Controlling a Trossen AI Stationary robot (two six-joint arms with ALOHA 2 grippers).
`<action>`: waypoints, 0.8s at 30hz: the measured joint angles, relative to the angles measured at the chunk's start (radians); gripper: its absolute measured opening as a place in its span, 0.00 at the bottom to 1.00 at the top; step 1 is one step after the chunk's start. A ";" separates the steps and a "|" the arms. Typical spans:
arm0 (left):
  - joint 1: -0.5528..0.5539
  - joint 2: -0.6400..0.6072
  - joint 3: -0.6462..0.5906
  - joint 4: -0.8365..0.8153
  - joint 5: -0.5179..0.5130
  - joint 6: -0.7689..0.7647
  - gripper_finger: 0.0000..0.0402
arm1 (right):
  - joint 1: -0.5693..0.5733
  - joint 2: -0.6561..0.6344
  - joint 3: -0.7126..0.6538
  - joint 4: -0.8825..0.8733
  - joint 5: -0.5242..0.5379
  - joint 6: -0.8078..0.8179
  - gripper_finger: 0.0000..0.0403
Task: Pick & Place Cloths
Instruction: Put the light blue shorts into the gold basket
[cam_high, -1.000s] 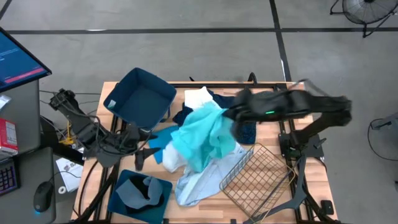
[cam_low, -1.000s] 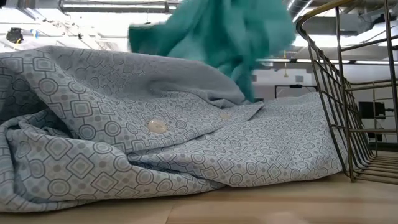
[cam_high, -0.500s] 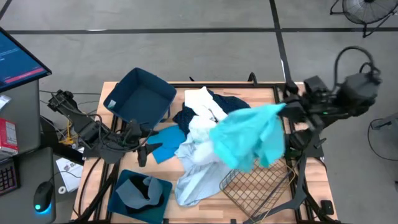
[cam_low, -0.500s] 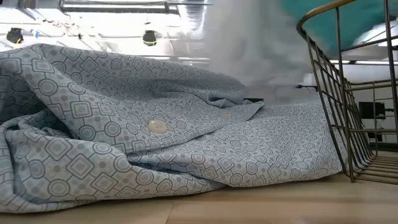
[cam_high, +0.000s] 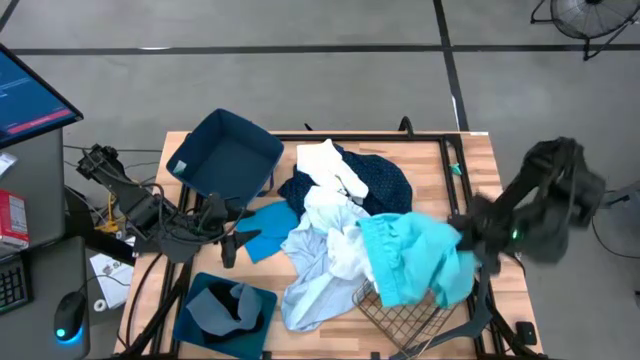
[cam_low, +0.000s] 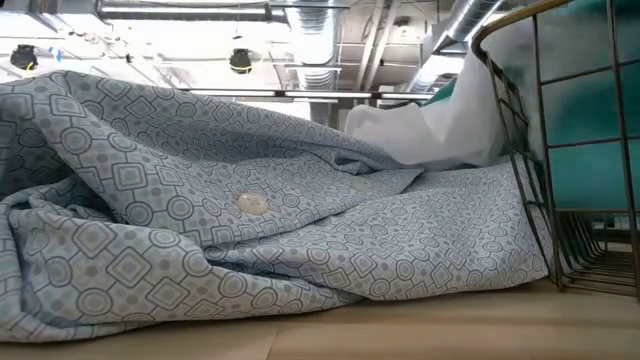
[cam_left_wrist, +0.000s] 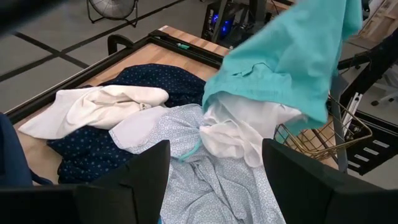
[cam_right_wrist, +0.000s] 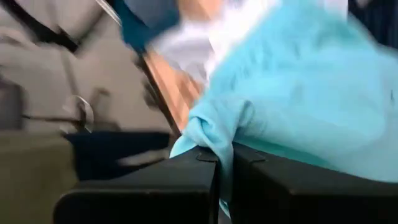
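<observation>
Cyan cloth (cam_high: 415, 258) pinched tight betw. right jaws (cam_right_wrist: 224, 163), draped below them over wire basket (cam_high: 400, 310). Left jaws (cam_left_wrist: 214, 171) part open, empty, facing cloth pile (cam_left_wrist: 186, 155).

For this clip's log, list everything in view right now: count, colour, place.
cyan cloth: one, bright cyan, hanging from the right pincer over the wire basket
second cyan cloth: one, flat on the table beside the left pincer
patterned cloth: one, pale blue-white, front of the pile
white cloth: one, on the navy cloth at the back of the pile
navy dotted cloth: one, back of the pile
grey cloth: one, inside the front bin
fabric bins: two, dark blue, left side
wire basket: one, front right of the table
table: one, wooden
left pincer: open, raised at left, waiting
right pincer: shut on the cyan cloth, at the table's right edge
</observation>
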 joint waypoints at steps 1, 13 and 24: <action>0.000 0.000 0.000 0.000 0.000 0.000 0.59 | 0.021 0.018 -0.021 -0.002 -0.017 0.042 0.00; 0.000 0.000 0.000 0.000 -0.019 0.000 0.59 | -0.039 0.238 -0.352 0.230 -0.071 0.204 0.00; 0.000 0.000 0.000 0.000 -0.032 0.024 0.59 | -0.210 0.375 -0.605 0.621 -0.279 0.011 0.00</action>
